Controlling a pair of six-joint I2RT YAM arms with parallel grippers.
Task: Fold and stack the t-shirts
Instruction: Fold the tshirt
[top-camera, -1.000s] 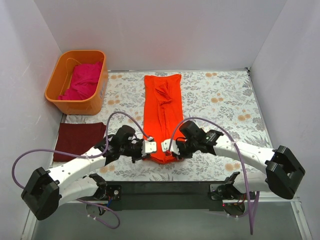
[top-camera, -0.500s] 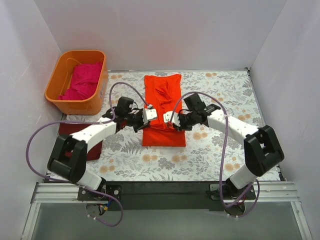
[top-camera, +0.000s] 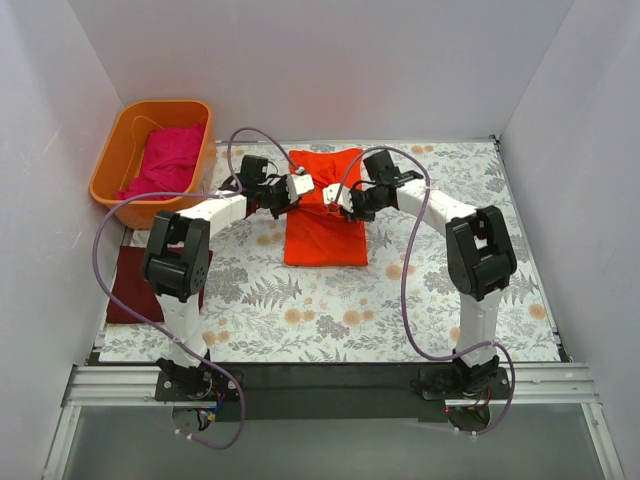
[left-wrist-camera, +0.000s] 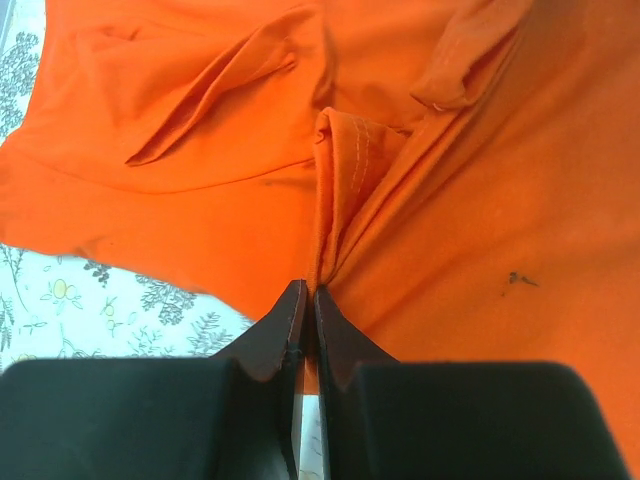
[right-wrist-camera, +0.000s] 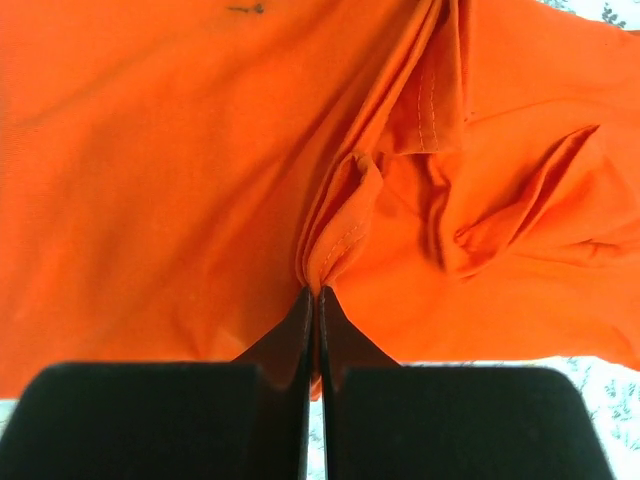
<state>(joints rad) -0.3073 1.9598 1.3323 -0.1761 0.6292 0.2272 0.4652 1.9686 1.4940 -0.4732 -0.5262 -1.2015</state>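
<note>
Carried rearward, my left gripper (top-camera: 303, 187) and right gripper (top-camera: 333, 195) each pinch the orange-red t-shirt (top-camera: 325, 230). Floral table (top-camera: 450, 270), white walls (top-camera: 330, 70); the shirt's long axis runs near-to-far.

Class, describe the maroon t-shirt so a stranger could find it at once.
On the floral table, look at the left edge, on the near side of the orange tub. The maroon t-shirt lies flat there, the only dark one; the orange-red t-shirt and pink t-shirt are bright.

Both end effectors (left-wrist-camera: 303, 300) (right-wrist-camera: 315, 298) — clamped tight
</note>
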